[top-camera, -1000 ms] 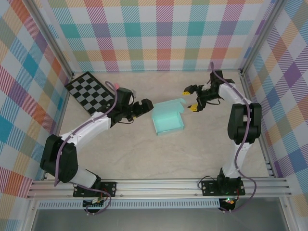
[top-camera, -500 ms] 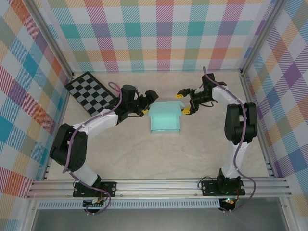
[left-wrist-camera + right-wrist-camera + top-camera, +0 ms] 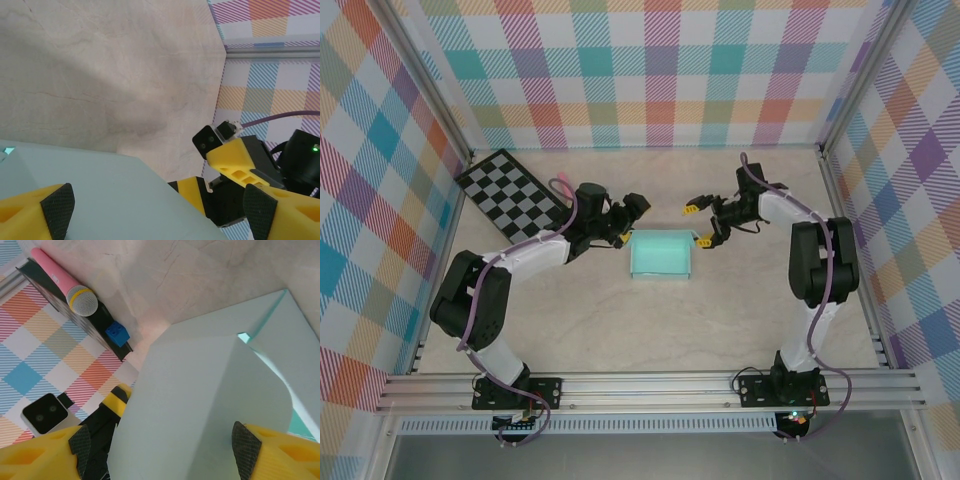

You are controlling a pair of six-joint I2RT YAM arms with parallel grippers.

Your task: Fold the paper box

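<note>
The paper box is a pale mint card tray lying square at the table's middle, its back wall raised. My left gripper is at the box's far-left corner, jaws open. My right gripper stands open at the far-right corner, facing the left one. In the left wrist view the box's flat card runs under my left gripper, with the right gripper's yellow fingers beyond. The right wrist view has a bent card flap between the pads of my right gripper, which do not clearly press it.
A black-and-grey checkerboard lies at the back left, with a pink microphone and a small blue cube beside it. Plaid walls close in the back and both sides. Bare table lies in front of the box.
Both grippers have moved inward to the box's back corners. The box has turned from tilted to square, and its loose right flap has come in against the back wall.
</note>
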